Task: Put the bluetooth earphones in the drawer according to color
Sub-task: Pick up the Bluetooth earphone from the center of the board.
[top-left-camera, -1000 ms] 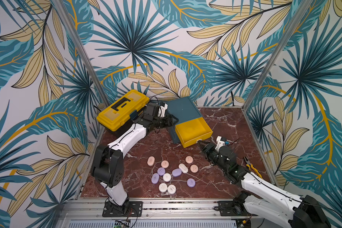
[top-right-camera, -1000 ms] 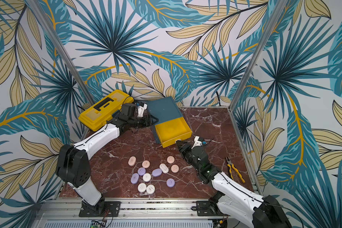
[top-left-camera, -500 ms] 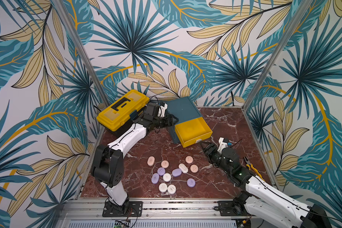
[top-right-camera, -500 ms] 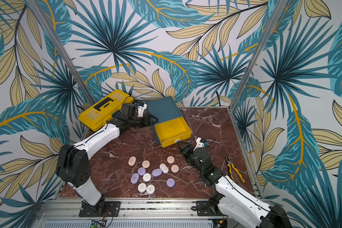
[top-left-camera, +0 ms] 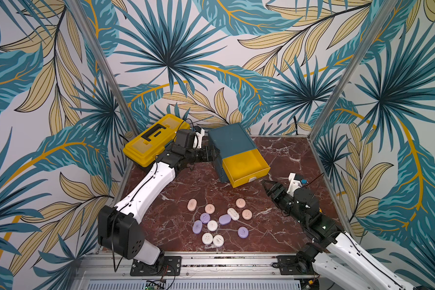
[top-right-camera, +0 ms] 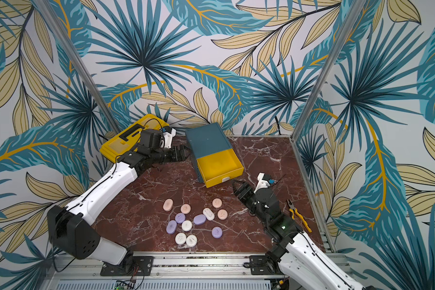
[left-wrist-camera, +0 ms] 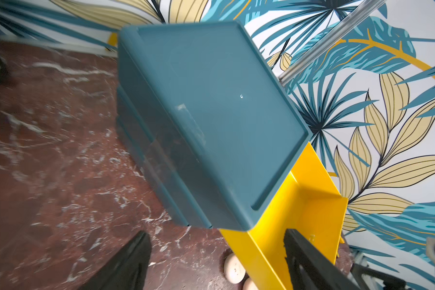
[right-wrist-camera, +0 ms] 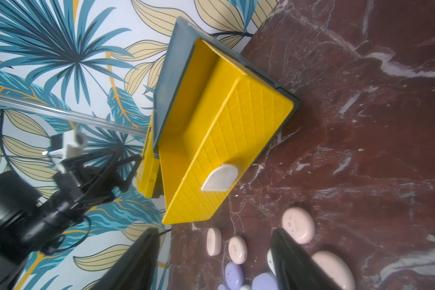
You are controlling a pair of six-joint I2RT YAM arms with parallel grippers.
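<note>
The teal chest [top-left-camera: 230, 140] [top-right-camera: 207, 140] [left-wrist-camera: 211, 113] stands at the back, its yellow top drawer [top-left-camera: 244, 165] [top-right-camera: 219, 165] [right-wrist-camera: 231, 140] pulled out and empty. The bluetooth earphones lie in a loose cluster in front of it, in both top views: pink [top-left-camera: 192, 204], purple [top-left-camera: 224, 219], white [top-left-camera: 212, 225]. My left gripper [top-left-camera: 211, 154] [left-wrist-camera: 215, 233] is open beside the chest's left wall, holding nothing. Just off the drawer front's white tab [right-wrist-camera: 220, 177], my right gripper [top-left-camera: 268, 184] [right-wrist-camera: 214, 229] is open and empty, above the nearest pink cases [right-wrist-camera: 298, 224].
A yellow toolbox [top-left-camera: 156, 139] with a black handle sits at the back left, behind my left arm. Yellow-handled pliers [top-right-camera: 298, 214] lie by the right edge of the marble table [top-left-camera: 286, 155]. Metal posts and patterned walls close in three sides.
My right gripper has opened and drawn back a little from the drawer front. The left gripper's jaws have widened beside the chest. The drawer stays pulled out.
</note>
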